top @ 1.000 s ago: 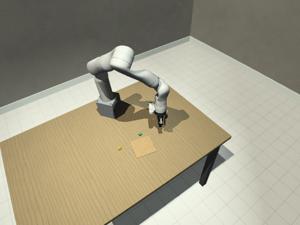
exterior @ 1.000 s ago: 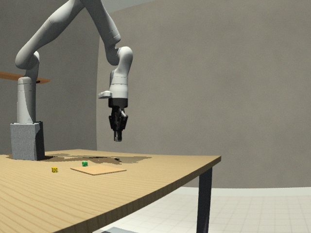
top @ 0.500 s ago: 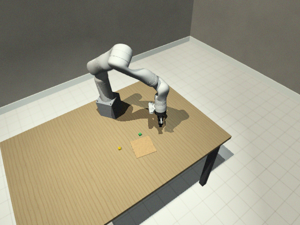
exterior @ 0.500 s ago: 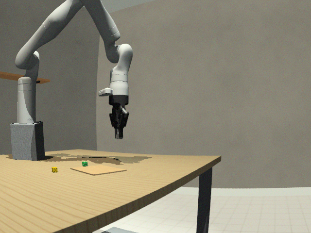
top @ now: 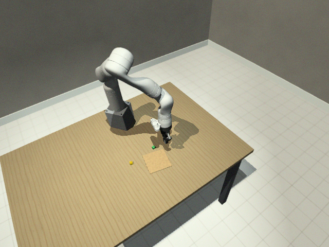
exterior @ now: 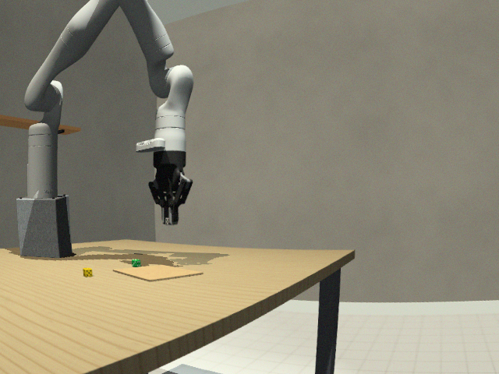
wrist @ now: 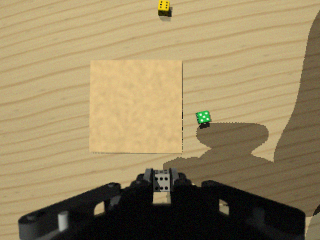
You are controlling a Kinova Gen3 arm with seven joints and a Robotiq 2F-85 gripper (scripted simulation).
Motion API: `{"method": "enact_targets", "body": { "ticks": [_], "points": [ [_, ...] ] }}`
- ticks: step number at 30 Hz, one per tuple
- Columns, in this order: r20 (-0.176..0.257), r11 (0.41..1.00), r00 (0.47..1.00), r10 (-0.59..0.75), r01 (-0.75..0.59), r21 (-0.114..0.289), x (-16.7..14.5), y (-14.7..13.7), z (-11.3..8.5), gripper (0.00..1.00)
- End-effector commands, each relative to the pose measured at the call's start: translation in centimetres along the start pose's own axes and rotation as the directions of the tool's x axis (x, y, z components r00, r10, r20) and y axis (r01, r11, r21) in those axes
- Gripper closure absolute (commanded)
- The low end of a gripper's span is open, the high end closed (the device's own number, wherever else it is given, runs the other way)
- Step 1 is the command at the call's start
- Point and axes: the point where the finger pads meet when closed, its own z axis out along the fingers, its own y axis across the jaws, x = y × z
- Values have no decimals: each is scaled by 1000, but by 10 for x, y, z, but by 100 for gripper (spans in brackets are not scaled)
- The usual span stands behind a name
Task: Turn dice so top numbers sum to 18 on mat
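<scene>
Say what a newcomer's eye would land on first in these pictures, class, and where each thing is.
The big pale arm arches over the wooden table, its gripper hanging high above the surface, jaws shut on a white die. Below lies a square tan mat with nothing on it. A green die sits just off its edge and a yellow die farther away.
</scene>
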Motion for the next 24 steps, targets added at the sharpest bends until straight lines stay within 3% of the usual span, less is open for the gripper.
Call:
{"method": "enact_targets", "body": {
  "ticks": [1,7,24],
  "points": [
    [-4,999,999,-35,35,-2,36,-4,-4,89],
    [-1,981,981,-196,196,-6,76,4,-6,89],
    [1,967,967,-253,253,-8,90,9,-7,89]
  ]
}}
